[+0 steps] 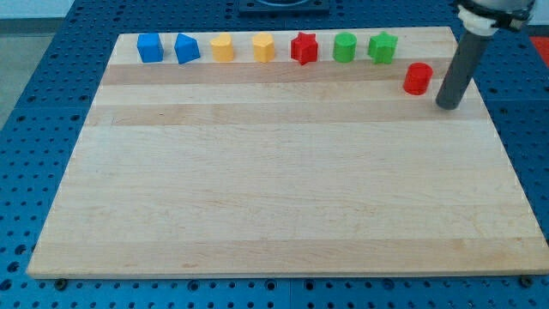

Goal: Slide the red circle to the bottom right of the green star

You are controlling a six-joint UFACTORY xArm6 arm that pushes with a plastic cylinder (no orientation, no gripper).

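Your small red circle block [418,78] sits on the pale wooden board [283,189], just below and right of the green star block [383,47]: the job looks essentially done. My tip [447,106] stands just right of it, apart; no pincer exists to report.

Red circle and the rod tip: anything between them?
Nothing. In the camera view, only bare wooden board separates the red circle from my tip, which sits just to the circle's right, slightly lower.
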